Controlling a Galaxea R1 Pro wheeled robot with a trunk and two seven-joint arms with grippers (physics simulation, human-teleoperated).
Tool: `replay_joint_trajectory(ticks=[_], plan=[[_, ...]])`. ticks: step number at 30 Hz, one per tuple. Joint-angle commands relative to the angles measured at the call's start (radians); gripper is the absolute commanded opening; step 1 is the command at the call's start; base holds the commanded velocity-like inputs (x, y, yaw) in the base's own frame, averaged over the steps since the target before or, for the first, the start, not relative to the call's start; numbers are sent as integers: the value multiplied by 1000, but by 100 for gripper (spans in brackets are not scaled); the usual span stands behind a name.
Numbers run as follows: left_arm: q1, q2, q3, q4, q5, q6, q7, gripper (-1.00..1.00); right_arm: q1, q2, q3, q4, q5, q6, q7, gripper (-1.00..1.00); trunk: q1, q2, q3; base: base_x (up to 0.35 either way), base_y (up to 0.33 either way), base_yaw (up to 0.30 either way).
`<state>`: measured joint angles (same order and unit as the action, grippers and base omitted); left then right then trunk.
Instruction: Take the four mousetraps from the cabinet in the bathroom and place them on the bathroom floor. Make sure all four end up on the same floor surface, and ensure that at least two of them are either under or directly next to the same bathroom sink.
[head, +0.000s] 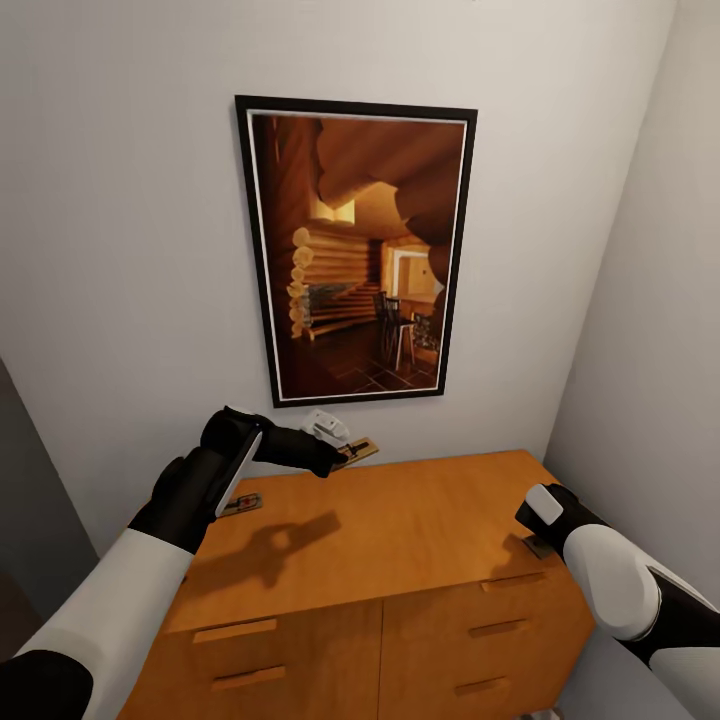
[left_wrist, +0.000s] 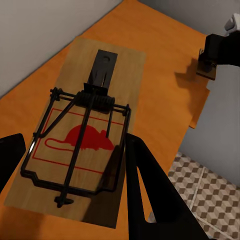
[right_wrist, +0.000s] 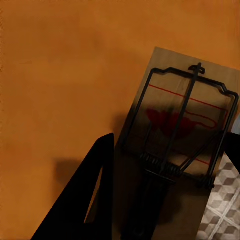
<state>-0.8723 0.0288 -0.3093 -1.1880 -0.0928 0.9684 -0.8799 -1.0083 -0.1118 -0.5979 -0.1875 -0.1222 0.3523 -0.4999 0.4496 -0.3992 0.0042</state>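
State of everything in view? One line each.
Cabinet: fronts shut.
Back trap: lifted off the cabinet top, held in the left claw.
Right trap: flat at the top's right edge, not lifted.
Left trap: flat on the top, partly hidden by the left arm.
Left claw: closed on the sides of the back trap, holding it.
Right claw: open over the right trap.

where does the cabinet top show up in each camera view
head view: the cabinet top spans the lower half, below the framed picture.
left wrist view: an orange diagonal band under a mousetrap.
right wrist view: the orange surface under another mousetrap.
shared landmark: the top's right edge, with the tiled floor beyond it in both wrist views.
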Motion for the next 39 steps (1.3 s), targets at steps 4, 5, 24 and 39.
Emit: replay_joint_trajectory(ticks=[4,5,24,39], plan=[[-1,0,-1,-1,-10,1,-10,-100,0,0,6,-2,-11,4,-3,-100,0,-1,-1,0,0,0],[-1,0,-1,-1,-10,1,-10,-100,0,0,6,-2,-11,4,-3,-100,0,-1,-1,0,0,0],[-1,0,-1,-1,-7,0,-10,-100,0,0,6,-2,-11,4,-3,-100,0,-1,-1,0,0,0],[-1,0,-1,-1,-6,0,-10,-100,0,0,6,-2,-11,4,-3,-100,0,-1,-1,0,0,0]])
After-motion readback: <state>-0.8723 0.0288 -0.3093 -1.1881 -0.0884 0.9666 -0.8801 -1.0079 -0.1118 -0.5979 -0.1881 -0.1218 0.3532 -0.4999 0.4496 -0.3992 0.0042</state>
